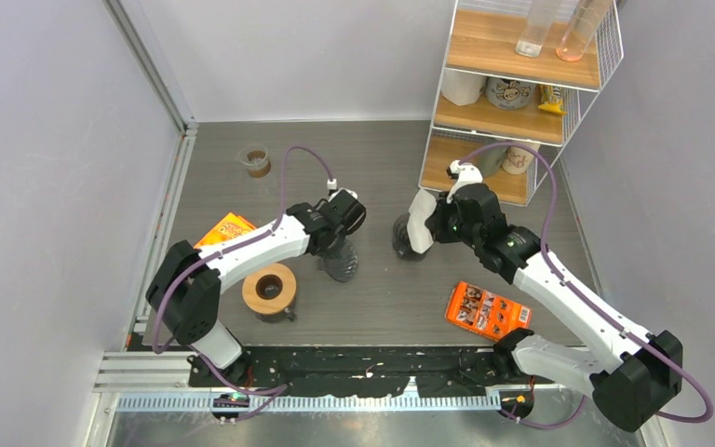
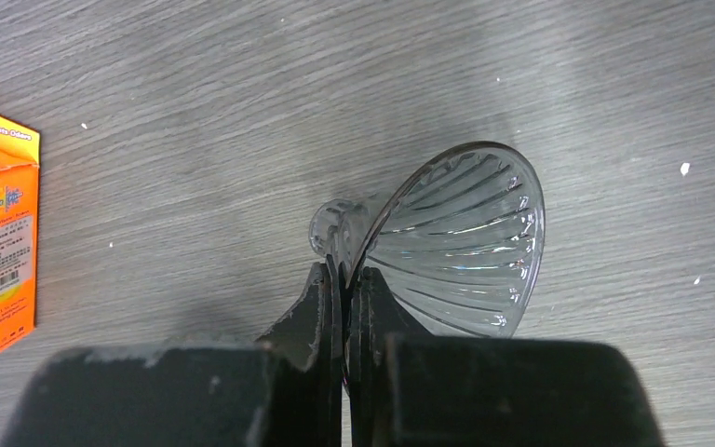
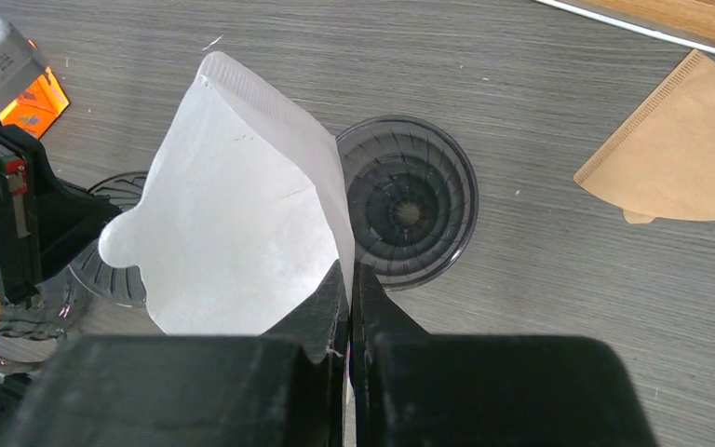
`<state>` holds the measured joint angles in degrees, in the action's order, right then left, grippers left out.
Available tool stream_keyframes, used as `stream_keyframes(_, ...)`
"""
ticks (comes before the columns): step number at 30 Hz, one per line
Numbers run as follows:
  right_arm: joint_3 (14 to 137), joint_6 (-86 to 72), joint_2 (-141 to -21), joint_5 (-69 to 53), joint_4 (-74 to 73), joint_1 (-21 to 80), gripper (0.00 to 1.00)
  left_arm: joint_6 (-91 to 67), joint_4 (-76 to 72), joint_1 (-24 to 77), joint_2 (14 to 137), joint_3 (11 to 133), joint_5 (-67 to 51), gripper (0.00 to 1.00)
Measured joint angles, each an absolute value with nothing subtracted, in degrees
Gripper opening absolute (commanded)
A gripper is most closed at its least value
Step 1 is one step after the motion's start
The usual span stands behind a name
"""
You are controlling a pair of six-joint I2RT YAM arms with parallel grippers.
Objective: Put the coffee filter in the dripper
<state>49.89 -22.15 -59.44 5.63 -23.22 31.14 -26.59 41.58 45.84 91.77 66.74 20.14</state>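
White paper filter (image 3: 242, 223) is pinched at its lower edge by the right pincer (image 3: 349, 275), which is closed tight on it. The filter sits just beside a dark ribbed dripper (image 3: 419, 200) on the grey surface (image 3: 568, 279). The left pincer (image 2: 346, 270) clamps the rim of a tilted clear dripper (image 2: 465, 242). Best approach, probably: centre the filter's tip over the cone, then lower slowly — paper crumples easily.
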Motion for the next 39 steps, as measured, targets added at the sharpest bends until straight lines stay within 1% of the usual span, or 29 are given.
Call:
stream_keyframes(6,49.5,-22.1,-59.1,5.2,-23.2,30.9,0.05,-26.5,42.3,46.2,90.9,66.7,20.0,0.00)
stream_keyframes(9,48.9,-22.0,-58.1,5.1,-23.1,30.6,0.05,-26.5,42.5,46.2,87.4,66.7,19.7,0.00)
stream_keyframes(18,46.9,-21.0,-54.2,4.3,-22.2,30.1,0.05,-29.1,43.2,43.4,64.8,64.6,16.1,0.00)
stream_keyframes(26,46.0,-20.3,-54.0,3.6,-20.8,29.1,0.05,-35.3,52.4,37.2,46.1,57.5,14.8,0.00)
stream_keyframes(34,45.0,-20.1,-55.6,1.7,-20.1,28.4,0.05,-41.4,59.7,34.8,35.4,52.0,15.4,0.00)
stream_keyframes(39,44.9,-20.1,-55.9,1.3,-19.5,28.3,0.05,-43.7,62.9,33.8,32.0,51.8,15.4,0.00)
